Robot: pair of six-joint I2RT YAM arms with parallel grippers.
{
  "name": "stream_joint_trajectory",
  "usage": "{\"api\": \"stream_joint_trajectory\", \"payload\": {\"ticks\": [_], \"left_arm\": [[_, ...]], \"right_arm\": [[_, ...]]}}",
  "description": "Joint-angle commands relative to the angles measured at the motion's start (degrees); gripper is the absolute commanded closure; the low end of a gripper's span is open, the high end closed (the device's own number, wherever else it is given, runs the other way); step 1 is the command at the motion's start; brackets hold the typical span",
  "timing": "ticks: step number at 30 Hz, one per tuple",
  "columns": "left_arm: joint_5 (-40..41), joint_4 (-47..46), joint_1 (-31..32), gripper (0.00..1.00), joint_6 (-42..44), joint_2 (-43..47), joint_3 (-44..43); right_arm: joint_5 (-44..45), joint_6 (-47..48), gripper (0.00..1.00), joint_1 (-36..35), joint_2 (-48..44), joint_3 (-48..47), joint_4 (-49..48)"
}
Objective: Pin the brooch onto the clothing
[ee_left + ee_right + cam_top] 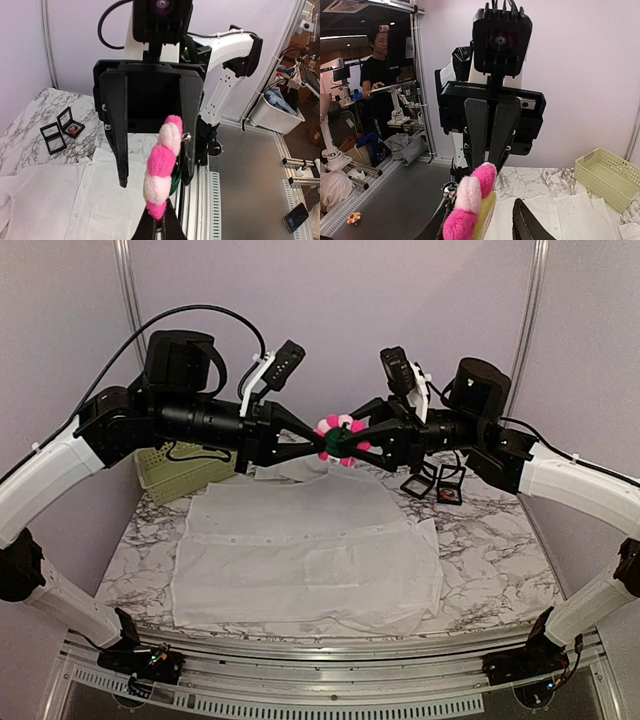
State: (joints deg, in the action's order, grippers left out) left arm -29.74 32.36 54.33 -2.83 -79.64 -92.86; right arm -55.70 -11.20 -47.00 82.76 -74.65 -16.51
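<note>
Pink-and-white pompom brooch (340, 432) sits pinched in the closed left tool (320, 444), the right tool (360, 440) gaping around it; the white shirt (300, 540) lies at 6 o'clock, below.

The top camera sits above and behind my two bases and looks forward and down over the whole worktop (500, 550), from far away. Each wrist camera looks along its own claw, from very near. My left claw (322, 444) and right claw (354, 442) point at each other, so each wrist view faces the other arm. All three views share the brooch (338, 436).
</note>
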Motion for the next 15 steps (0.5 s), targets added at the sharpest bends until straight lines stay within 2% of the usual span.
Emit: {"api": "stream_joint_trajectory", "payload": {"ticks": [1,15], "left_arm": [[0.47,1.44,1.09,1.00,1.41,-0.70,-1.45],[2.78,3.53,2.58,1.00,4.72,-0.74,-2.06]], "right_arm": [[0.70,0.28,0.66,-0.47,1.04,-1.37,0.38],[5.46,-0.92,0.71,-0.47,1.50,-2.07,1.49]]}}
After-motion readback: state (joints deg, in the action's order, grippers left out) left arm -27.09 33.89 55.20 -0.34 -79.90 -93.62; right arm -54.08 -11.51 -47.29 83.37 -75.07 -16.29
